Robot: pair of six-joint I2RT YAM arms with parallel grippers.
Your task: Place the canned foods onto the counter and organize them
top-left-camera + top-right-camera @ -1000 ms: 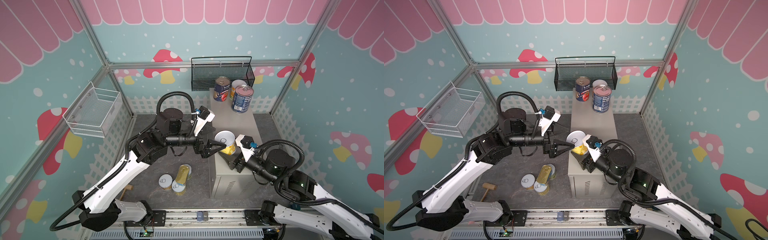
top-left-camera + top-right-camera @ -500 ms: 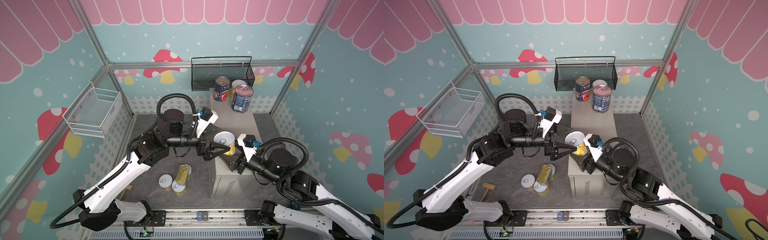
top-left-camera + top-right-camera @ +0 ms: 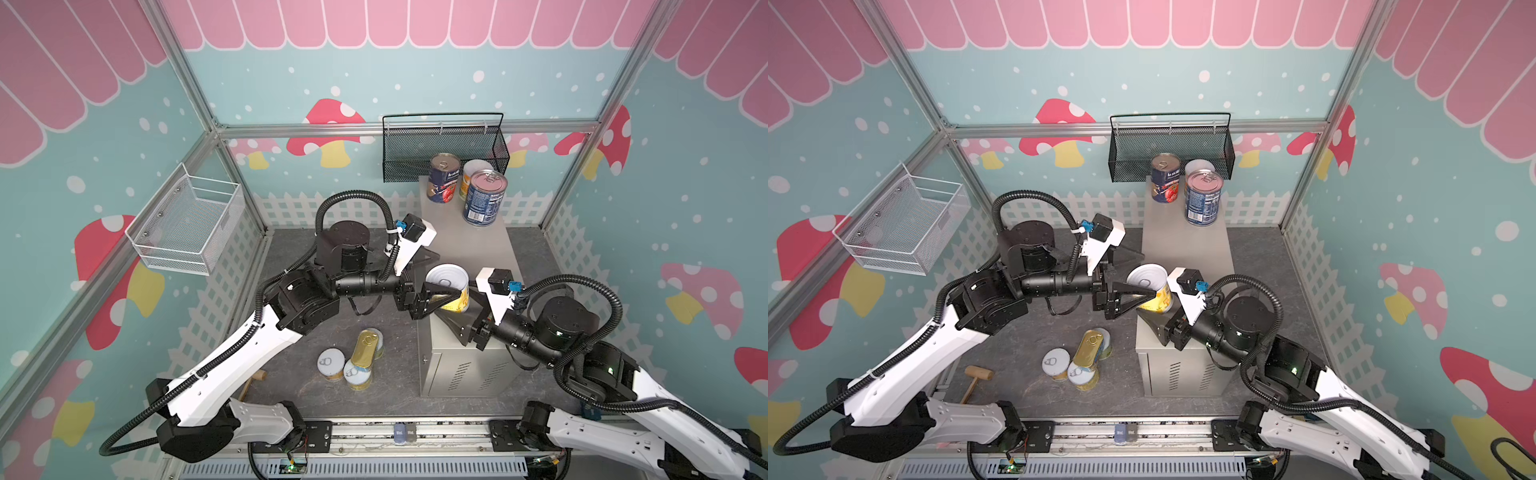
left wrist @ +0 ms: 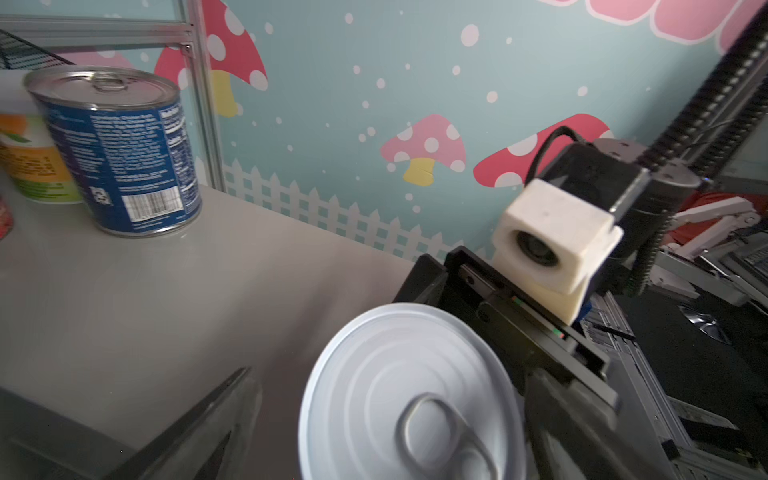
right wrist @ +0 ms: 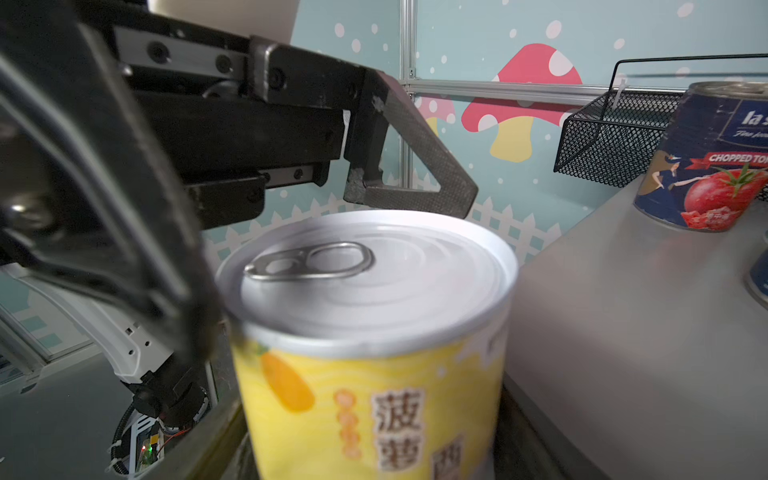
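A yellow-labelled can (image 3: 451,286) (image 3: 1152,286) with a white pull-tab lid (image 4: 411,395) hangs at the near left edge of the counter (image 3: 469,245) (image 3: 1187,245). My right gripper (image 3: 461,307) (image 3: 1163,309) (image 5: 374,457) is shut on its lower body (image 5: 374,374). My left gripper (image 3: 446,274) (image 3: 1144,276) (image 4: 395,415) is open, with one finger on each side of the can's top. At the counter's far end stand a tomato can (image 3: 444,178) (image 5: 715,158), a blue can (image 3: 484,199) (image 4: 120,158) and a yellow can (image 3: 473,170).
On the dark floor left of the counter lie white-lidded yellow cans (image 3: 331,363) (image 3: 357,374) and a gold tin (image 3: 365,349) resting across them. A wooden mallet (image 3: 978,376) lies further left. A black mesh basket (image 3: 444,145) hangs behind the counter and a white wire basket (image 3: 187,224) is on the left wall.
The left arm has edged slightly to the right, its open fingers staying around the can's top. The right gripper keeps its hold and the can has barely moved.
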